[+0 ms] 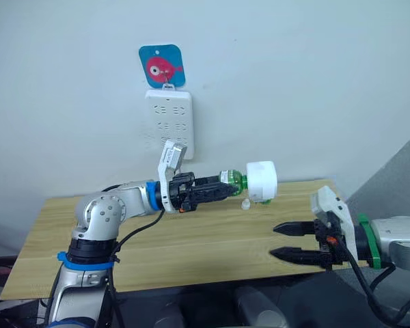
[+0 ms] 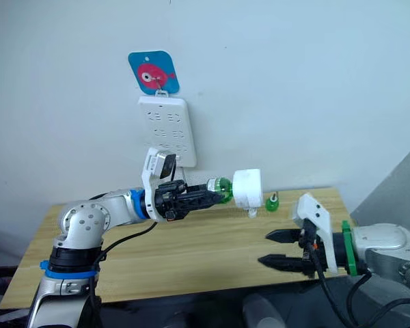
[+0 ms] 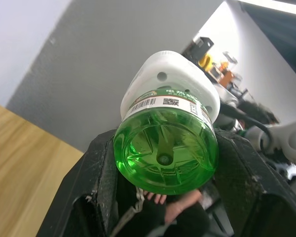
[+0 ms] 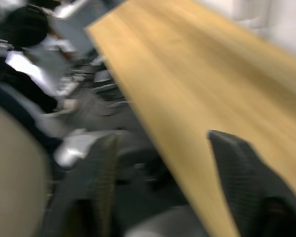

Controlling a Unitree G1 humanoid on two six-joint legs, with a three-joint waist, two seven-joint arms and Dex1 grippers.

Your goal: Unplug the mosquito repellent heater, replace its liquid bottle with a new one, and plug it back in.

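the right pincer hovers at the near right edge of the wooden tabletop, its two black fingers spread apart with nothing between them. in the right wrist view the tabletop and the clutter beyond its edge are smeared and hard to make out.

farther in, the left pincer is held above the tabletop, its fingers closed around a green liquid bottle. the bottle's other end is set into the mosquito repellent heater, so the white unit hangs in the air, off the tabletop and well apart from the wall. its prongs cannot be made out.

a small pale piece lies on the tabletop just below the heater. a second small green bottle stands behind the heater; the heater partly hides it in the left eye view.

on the wall behind hangs a white power strip, under a blue card with a red fish-like figure.
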